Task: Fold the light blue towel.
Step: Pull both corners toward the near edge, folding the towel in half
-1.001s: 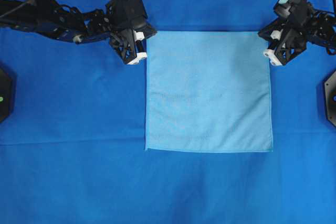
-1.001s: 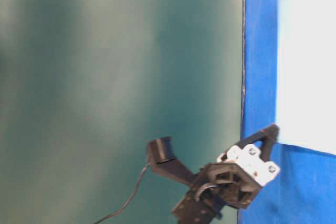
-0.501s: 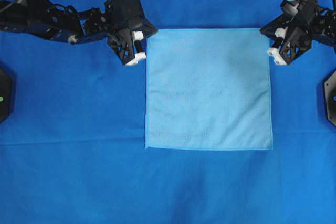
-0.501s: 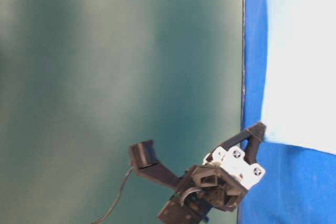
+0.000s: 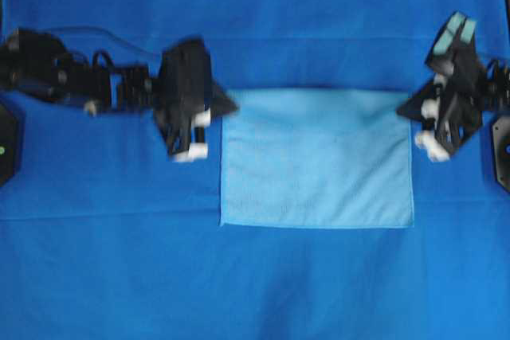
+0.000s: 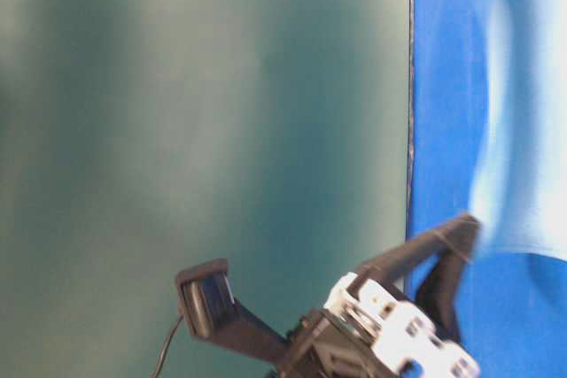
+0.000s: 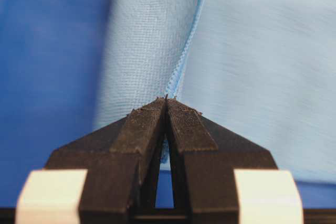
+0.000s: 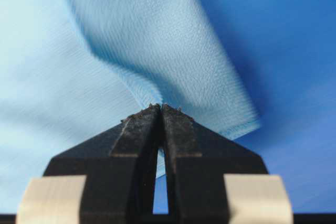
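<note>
Overhead view: the light blue towel (image 5: 317, 161) lies on the royal-blue table cloth (image 5: 255, 276), its near edge flat and straight, its far edge raised between the two arms.
Towel position: middle of the table, slightly right of centre, with the near corners resting on the cloth.
Left gripper (image 5: 228, 103): pinched tight on the towel's far left corner; the black arm reaches in from the left edge.
Right gripper (image 5: 408, 107): pinched tight on the towel's far right corner; its arm comes in from the right edge.
Left wrist view: the two ribbed black fingers (image 7: 142, 129) meet at their tips, with the stitched hem of the towel (image 7: 252, 66) clamped between them; fabric drapes away on both sides of the hem.
Right wrist view: fingers (image 8: 181, 129) closed together on a corner of the towel (image 8: 157, 40), which curls upward from the tips with a fold to the left.
Table-level view: the left gripper (image 6: 462, 227) holds the towel's pale edge (image 6: 523, 183) lifted off the table cloth (image 6: 438, 86); the picture is blurred.
Containers: none visible in any view.
</note>
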Tool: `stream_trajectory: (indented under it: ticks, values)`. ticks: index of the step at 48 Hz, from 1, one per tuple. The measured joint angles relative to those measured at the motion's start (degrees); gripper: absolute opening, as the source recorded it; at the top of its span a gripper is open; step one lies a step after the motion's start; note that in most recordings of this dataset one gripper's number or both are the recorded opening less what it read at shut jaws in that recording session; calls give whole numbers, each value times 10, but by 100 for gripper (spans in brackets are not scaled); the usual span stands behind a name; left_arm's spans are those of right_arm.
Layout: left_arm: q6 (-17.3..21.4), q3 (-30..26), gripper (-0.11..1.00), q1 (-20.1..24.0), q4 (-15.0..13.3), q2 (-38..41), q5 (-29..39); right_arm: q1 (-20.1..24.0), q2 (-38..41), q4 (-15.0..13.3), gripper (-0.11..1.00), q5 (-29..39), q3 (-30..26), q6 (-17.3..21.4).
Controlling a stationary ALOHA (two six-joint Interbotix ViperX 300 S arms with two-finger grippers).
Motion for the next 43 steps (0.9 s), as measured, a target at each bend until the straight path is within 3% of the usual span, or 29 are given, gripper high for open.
stream_trajectory:
  ticks: [11,21,35,43]
  values:
    - [-33,4,1,-91,1,-1,0,124,-1,0,2,8,1,97]
    - [-72,4,1,-146,0,0,0,202,2,0,2,7,2,159]
    - [-78,3,1,-176,0,4,0,284,30,0,2,-2,-11,201]
    - [-77,2,1,-179,0,13,0,295,48,0,2,-3,-18,205]
